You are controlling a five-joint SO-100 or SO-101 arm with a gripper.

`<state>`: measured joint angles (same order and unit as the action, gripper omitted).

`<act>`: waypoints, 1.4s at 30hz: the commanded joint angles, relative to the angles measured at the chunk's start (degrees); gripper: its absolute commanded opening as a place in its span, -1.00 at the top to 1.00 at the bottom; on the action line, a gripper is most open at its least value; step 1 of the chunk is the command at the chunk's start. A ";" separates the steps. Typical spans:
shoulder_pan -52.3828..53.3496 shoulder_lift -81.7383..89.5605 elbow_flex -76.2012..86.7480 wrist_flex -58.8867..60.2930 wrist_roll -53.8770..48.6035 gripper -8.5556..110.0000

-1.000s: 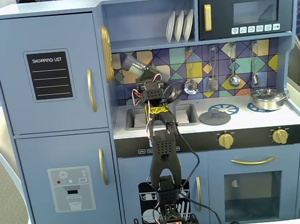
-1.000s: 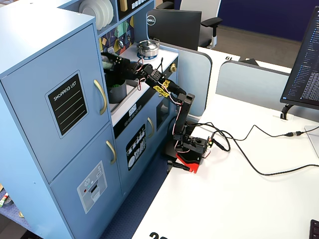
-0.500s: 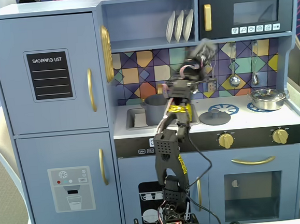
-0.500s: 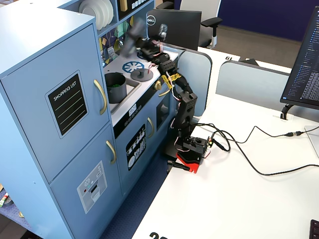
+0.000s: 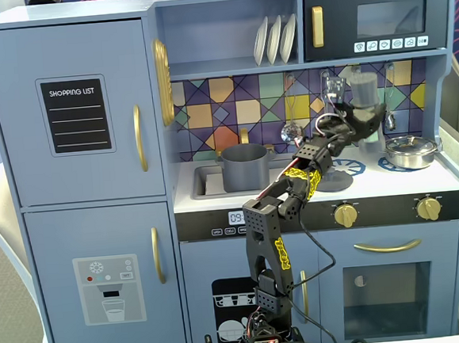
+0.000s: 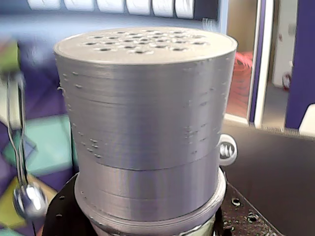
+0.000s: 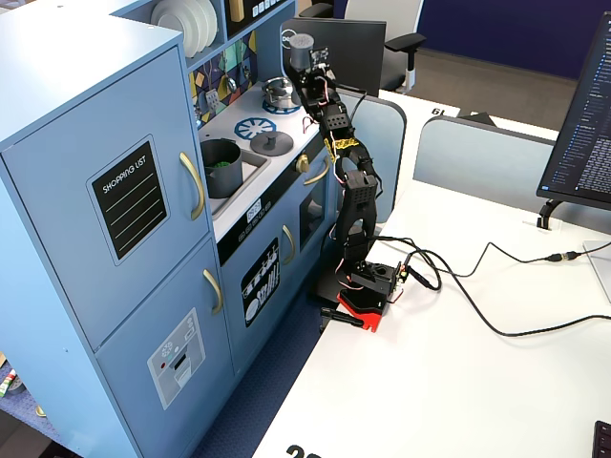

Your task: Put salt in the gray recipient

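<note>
The tool grips the salt shaker, upright, above the right side of the toy stove between the lid and the steel pan. The gray pot sits in the sink, well apart to the left.

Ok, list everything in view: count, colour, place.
Salt shaker: one, light gray, upright in the gripper, above the stove's right side.
Pot: one, matte gray, in the sink.
Lid: one, gray, on the counter right of the sink.
Steel pan: one, shiny, on the right burner.
Plates: three, white, on the shelf.
Hanging utensils: silver, on the backsplash; count unclear.
Toy kitchen: one, blue.
Arm: one, black.
Gripper: one, black, shut on the shaker.
</note>
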<state>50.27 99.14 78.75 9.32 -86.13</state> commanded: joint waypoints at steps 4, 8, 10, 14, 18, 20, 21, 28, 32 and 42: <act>0.79 -0.26 5.01 -6.42 -0.97 0.86; 0.97 -1.14 8.35 -9.14 -1.14 0.86; 1.14 -1.76 9.40 -9.93 -1.23 0.86; 1.67 -3.25 10.28 -11.69 -1.14 0.86; 2.11 -4.92 10.46 -13.01 -0.70 0.86; 2.11 -5.36 10.46 -13.01 -0.09 0.86; 2.20 -5.54 10.55 -13.01 0.18 0.86; 2.37 -5.71 12.57 -12.74 0.97 0.86; 2.55 -5.80 13.01 -12.92 0.88 0.86; 4.48 -2.11 19.51 -17.58 5.10 0.05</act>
<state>53.17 92.90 96.50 -5.27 -83.58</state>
